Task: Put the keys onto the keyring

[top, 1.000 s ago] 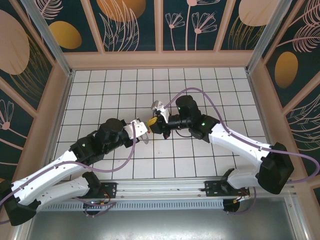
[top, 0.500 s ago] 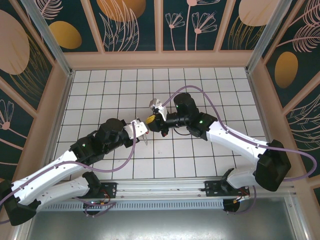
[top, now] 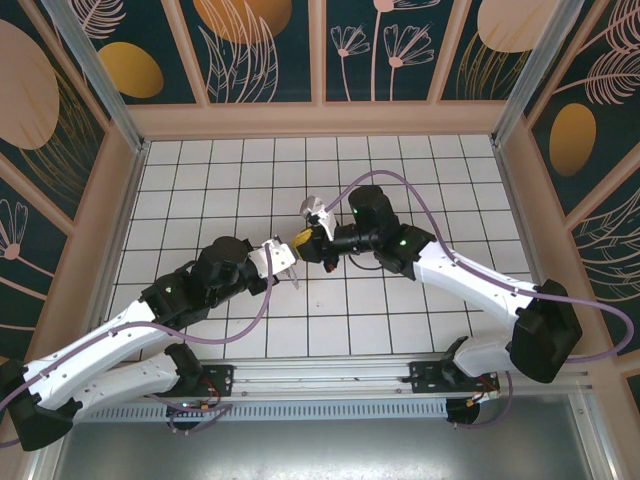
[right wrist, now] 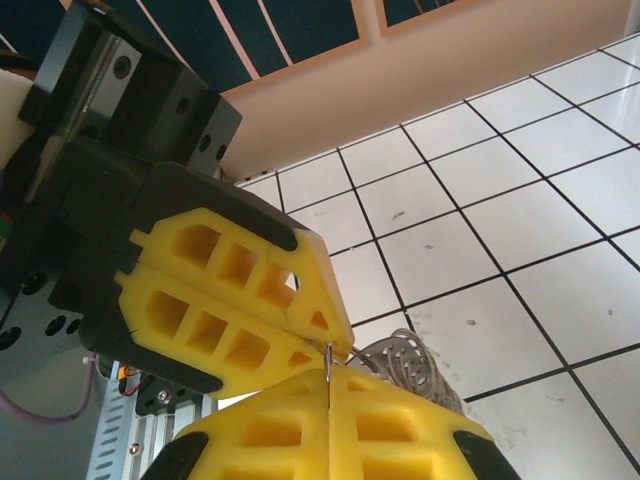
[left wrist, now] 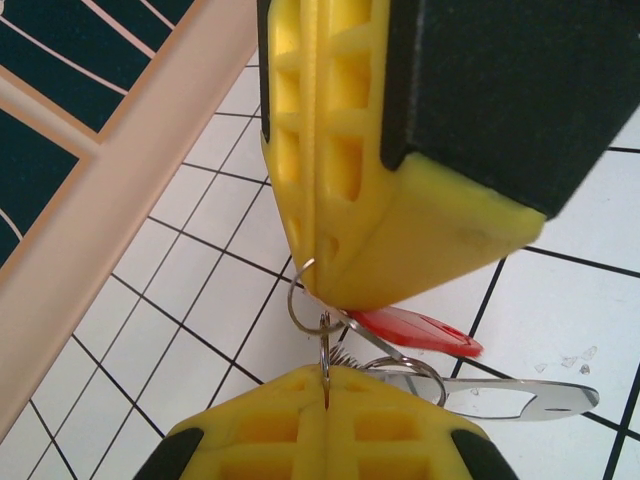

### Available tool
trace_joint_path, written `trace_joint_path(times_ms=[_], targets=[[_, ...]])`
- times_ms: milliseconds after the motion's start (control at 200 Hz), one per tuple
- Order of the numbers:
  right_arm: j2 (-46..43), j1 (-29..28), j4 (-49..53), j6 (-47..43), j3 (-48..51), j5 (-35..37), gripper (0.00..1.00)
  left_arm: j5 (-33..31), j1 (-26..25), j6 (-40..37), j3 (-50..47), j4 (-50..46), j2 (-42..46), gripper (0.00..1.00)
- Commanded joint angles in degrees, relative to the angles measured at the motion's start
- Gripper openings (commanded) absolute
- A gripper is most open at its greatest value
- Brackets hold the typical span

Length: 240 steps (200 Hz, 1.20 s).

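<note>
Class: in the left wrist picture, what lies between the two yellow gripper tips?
In the left wrist view, a thin silvery keyring spans the gap between the left gripper and the right gripper, with the red-headed key just beside it.

- A white tiled floor [top: 220, 180] with dark grout lines is lying flat and catching soft, even light.
- Pale wooden boards [top: 320, 120] are framing the floor on three sides.
- The back wall [top: 280, 50] is showing dark teal panels with pale leaf and flower outlines and orange ovals.
- The left wall [top: 40, 130] and the right wall [top: 590, 150] are carrying the same pattern.
- Grey metal posts [top: 95, 65] are rising at the far corners.
- A metal rail [top: 330, 385] is running along the near edge.
</note>
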State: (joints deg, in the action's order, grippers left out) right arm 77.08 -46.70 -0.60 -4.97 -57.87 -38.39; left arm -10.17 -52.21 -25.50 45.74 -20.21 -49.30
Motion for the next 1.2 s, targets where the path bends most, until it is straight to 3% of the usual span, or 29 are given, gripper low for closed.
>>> trace_joint_path(times_ms=[0, 480, 1196], targets=[[0.13, 0.82, -0.67, 1.08, -0.49, 1.21, 0.00, -0.59, -0.35, -0.70, 0.49, 0.70, 0.17, 0.00], [0.44, 0.65, -1.07, 1.19, -0.38, -3.19, 0.00, -0.57, -0.33, -0.61, 0.45, 0.85, 0.08, 0.00], [1.77, 0.47, -0.69, 0.72, -0.96, -2.65, 0.00, -0.55, -0.27, -0.59, 0.14, 1.09, 0.34, 0.00]])
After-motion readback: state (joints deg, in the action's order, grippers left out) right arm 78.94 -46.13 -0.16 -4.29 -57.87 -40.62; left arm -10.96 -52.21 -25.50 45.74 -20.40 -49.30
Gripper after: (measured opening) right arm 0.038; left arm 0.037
